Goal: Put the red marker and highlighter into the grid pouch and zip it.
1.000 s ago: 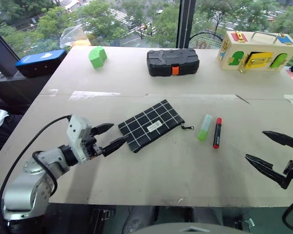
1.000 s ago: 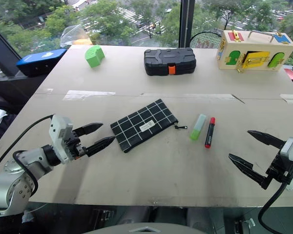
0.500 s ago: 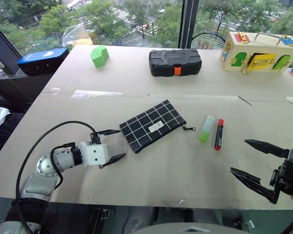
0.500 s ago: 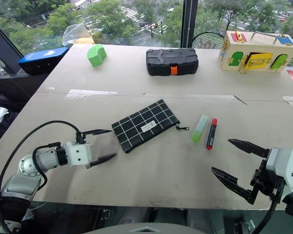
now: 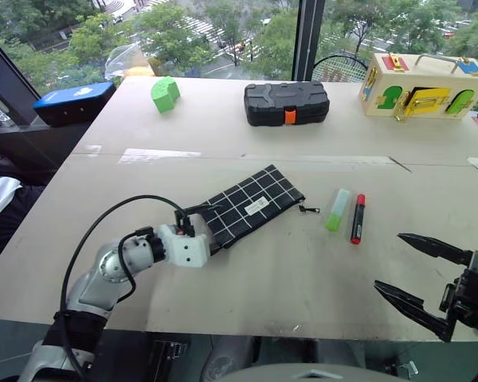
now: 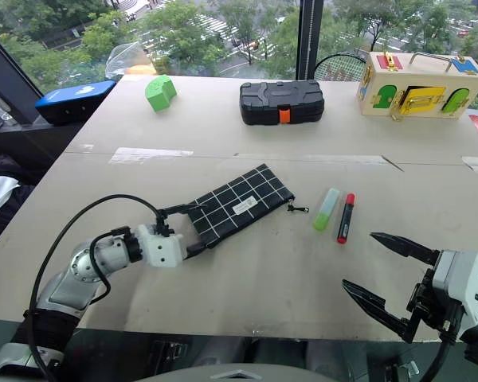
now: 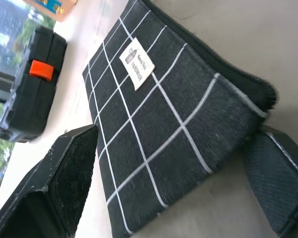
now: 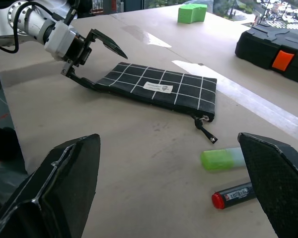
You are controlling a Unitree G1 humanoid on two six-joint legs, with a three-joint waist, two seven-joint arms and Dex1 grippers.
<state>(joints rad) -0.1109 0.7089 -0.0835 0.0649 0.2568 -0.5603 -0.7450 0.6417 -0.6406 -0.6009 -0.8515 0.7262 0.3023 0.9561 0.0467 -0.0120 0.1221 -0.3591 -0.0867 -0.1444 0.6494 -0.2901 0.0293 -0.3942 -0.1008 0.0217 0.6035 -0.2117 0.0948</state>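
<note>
1. Black grid pouch (image 5: 251, 208) lies flat mid-table, zipper apparently shut; nothing inside yet, by my read.
2. Left gripper (image 8: 92, 59) straddles its near end, jaws wide, not clamped.
3. Highlighter (image 5: 335, 210) and red marker (image 5: 355, 218) lie side by side just right of the pouch, untouched.
4. Right gripper (image 6: 390, 278) hangs wide, empty.

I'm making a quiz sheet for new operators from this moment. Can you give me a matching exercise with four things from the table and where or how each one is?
Things:
1. grid pouch
2. highlighter
3. red marker
4. right claw

States:
A. lying flat, just left of the marker
B. open, hovering over the near table edge, holding nothing
C. its near end sits between the open fingers of the left claw
D. lying flat, red cap pointing away from the robot

Pairs: 1-C, 2-A, 3-D, 4-B
</note>
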